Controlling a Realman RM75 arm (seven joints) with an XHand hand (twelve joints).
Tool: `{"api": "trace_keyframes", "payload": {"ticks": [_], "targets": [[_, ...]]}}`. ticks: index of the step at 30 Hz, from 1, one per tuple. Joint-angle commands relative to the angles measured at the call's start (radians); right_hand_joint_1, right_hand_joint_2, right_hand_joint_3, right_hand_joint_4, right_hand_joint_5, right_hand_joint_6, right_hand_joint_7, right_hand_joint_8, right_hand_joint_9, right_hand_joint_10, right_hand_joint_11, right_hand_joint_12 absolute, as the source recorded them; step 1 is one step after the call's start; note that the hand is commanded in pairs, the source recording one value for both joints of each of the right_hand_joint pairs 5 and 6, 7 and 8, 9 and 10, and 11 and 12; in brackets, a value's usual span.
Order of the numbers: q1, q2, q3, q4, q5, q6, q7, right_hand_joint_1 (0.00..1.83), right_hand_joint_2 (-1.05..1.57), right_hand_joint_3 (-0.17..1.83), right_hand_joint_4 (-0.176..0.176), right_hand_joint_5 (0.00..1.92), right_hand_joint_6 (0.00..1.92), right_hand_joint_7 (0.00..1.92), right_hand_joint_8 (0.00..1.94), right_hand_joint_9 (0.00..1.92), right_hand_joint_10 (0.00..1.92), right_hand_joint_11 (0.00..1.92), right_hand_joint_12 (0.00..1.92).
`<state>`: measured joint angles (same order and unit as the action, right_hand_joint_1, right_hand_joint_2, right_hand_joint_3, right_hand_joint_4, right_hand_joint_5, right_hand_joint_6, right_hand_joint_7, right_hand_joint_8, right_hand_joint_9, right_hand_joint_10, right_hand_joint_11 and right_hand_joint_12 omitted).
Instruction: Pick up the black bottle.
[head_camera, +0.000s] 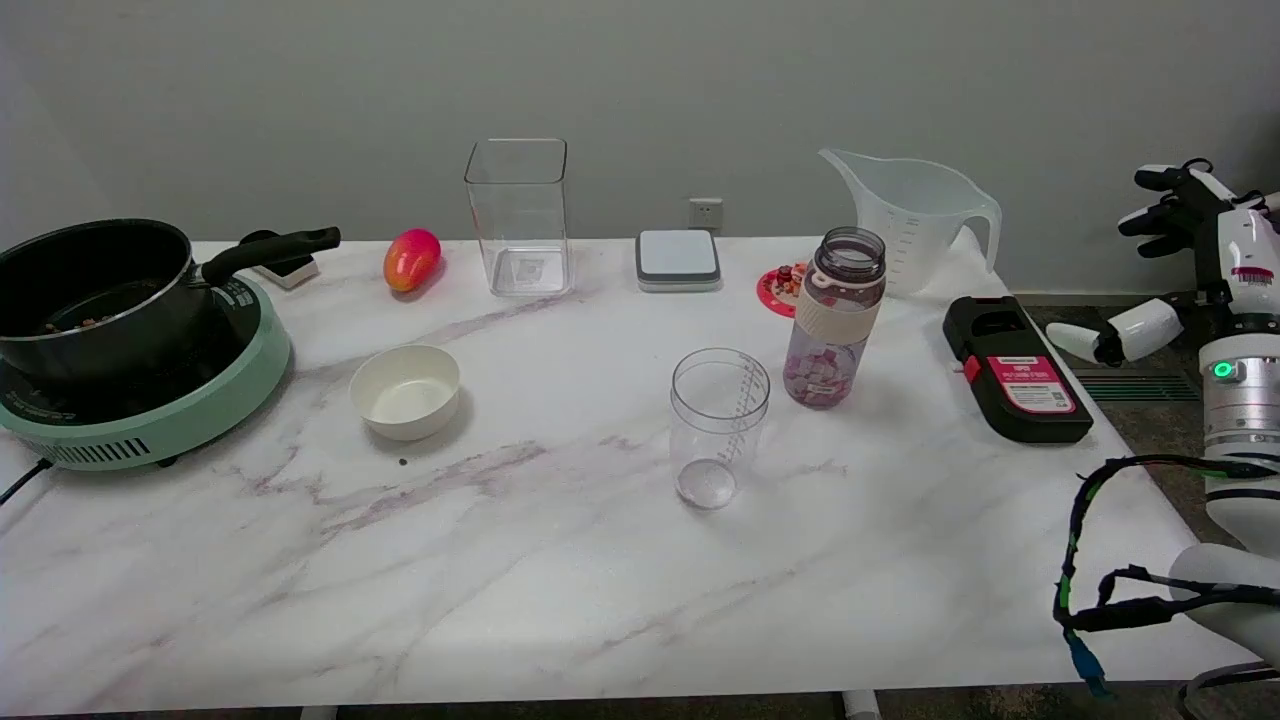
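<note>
Nothing's grabbed yet: the right black-and-white hand (1195, 215), fingers spread and empty, hangs off past the flat black case (1015, 370), well apart from the dark-rimmed translucent bottle (835, 318).

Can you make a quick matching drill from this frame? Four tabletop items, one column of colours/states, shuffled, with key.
Items:
1. bowl
2. pot
3. bottle
4. mango

Descriptions:
A. smoky, see-through, lid off, with pink pieces at the bottom
B. red and orange, lying near the back edge
C. white, empty, left of centre
D. black, sitting on the green cooker

Pairs: 1-C, 2-D, 3-A, 4-B
</note>
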<state>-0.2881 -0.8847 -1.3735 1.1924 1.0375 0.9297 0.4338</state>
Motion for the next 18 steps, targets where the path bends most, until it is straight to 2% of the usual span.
{"api": "trace_keyframes", "payload": {"ticks": [1, 9, 18], "targets": [[-0.022, 0.004, 0.054, -0.04, -0.114, -0.111, -0.071, 1.3, -0.53, 1.18, 0.0, 0.48, 0.48, 0.86, 0.86, 0.72, 0.72, 0.83, 0.83], [0.016, 0.017, 0.042, -0.04, -0.134, -0.207, -0.071, 1.3, -0.52, 1.17, 0.0, 0.51, 0.51, 0.86, 0.86, 0.72, 0.72, 0.83, 0.83], [-0.04, -0.006, 0.089, -0.043, -0.133, -0.177, -0.01, 1.31, -0.52, 1.22, 0.0, 0.51, 0.51, 0.86, 0.86, 0.72, 0.72, 0.83, 0.83]]}}
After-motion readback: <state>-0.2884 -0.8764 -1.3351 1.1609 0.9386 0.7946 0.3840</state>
